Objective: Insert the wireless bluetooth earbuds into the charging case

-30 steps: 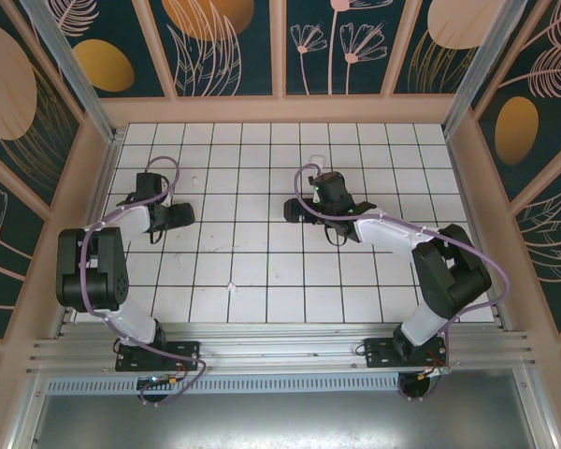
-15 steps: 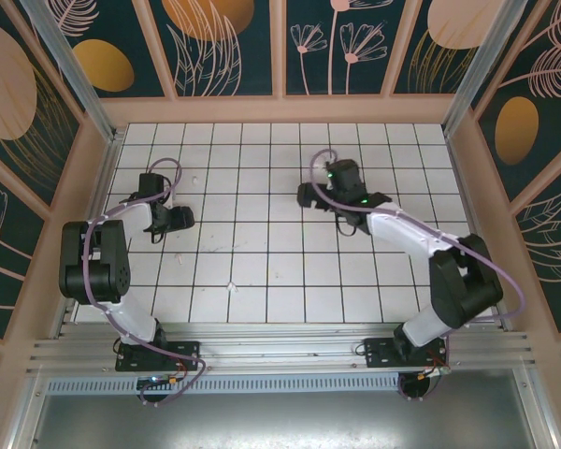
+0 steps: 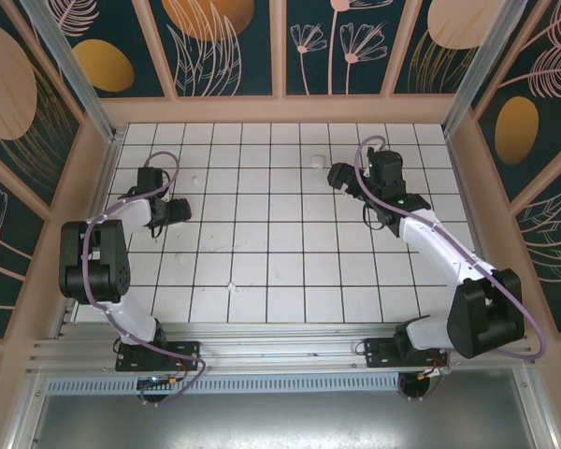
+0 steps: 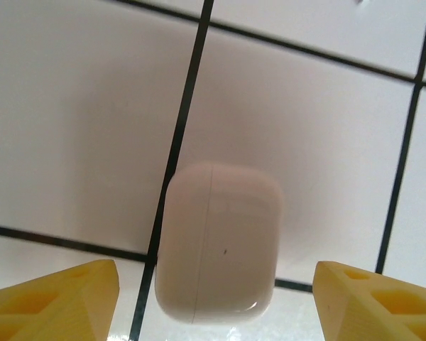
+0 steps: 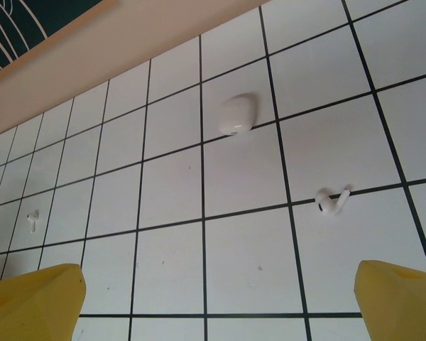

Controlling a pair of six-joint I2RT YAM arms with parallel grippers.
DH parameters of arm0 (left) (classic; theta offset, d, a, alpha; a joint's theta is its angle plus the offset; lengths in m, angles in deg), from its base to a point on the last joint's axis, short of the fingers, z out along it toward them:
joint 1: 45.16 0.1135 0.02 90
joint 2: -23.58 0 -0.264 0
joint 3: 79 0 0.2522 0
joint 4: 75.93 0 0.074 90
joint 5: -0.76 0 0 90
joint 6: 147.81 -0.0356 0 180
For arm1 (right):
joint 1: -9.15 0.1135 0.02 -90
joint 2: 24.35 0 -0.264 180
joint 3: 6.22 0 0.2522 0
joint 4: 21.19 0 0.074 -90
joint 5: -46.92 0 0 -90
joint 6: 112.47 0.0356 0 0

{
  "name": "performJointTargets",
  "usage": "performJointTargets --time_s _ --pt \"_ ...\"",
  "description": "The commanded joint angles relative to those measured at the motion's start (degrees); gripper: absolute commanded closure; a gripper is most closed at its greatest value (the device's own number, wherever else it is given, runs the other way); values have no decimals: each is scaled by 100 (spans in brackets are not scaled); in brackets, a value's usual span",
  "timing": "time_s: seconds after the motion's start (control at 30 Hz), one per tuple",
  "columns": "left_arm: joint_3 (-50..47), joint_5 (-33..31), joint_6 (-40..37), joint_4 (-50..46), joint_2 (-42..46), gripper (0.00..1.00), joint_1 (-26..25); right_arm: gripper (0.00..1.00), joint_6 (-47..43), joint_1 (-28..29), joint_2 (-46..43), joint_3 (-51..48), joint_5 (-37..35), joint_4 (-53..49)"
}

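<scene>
Basically, left gripper (image 4: 216, 275) straddles the closed case (image 4: 220, 241), unclamped.
Jaws apart, gap each side; case lies flat, left side. Glossy, light, rigid, probably slippery: pinch its broad flanks. Shut, so nothing goes in yet. Right gripper (image 5: 220, 288) wide, empty, far right; earbud (image 5: 331, 201) just ahead, second earbud (image 5: 32, 219) leftward, white pebble (image 5: 236, 115) beyond.

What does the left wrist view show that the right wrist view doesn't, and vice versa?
Left wrist, not right wrist: a closed white glossy rounded plastic case, close up, straddling a black grout line between the yellow fingertips of the left tool, gaps either side. Right wrist, not left wrist: beyond the open right tool, a white pebble-shaped case farther off, a tiny white plastic earbud nearer, a second earbud far left, and a tan wall base. Both: white floor tiles with black grout, yellow fingertips at the bottom corners.
</scene>
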Motion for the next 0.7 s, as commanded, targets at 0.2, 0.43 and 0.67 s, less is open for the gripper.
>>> performJointTargets --time_s 0.2,0.43,0.67 --pt "206 -221 83 -6 -287 29 40 2 66 16 13 -116 129 -36" --pt "132 -201 50 59 -444 31 40 2 79 17 64 -141 173 -6" --pt "159 -97 60 134 -640 33 40 2 108 10 101 -127 244 -14"
